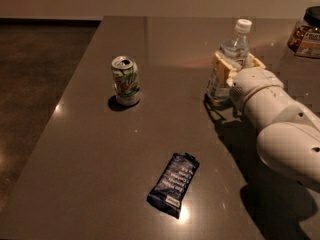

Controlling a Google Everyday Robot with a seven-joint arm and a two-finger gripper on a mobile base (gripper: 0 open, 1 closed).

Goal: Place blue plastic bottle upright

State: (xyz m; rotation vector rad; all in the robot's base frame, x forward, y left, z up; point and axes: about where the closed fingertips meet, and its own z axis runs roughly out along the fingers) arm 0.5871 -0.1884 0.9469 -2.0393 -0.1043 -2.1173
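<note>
The blue plastic bottle [235,46], clear with a white cap, stands nearly upright on the dark table [100,174] at the back right. Its base is at or just above the tabletop. My gripper [236,66] comes in from the right on a white arm [280,119]. Its tan fingers [220,68] sit on either side of the bottle's middle and are opening. The arm hides part of the lower bottle.
A green-and-white soda can [125,80] stands upright at the centre left. A flat dark blue snack wrapper [173,183] lies near the front. A jar [306,34] of snacks stands at the far right back. The table's left edge drops to the floor.
</note>
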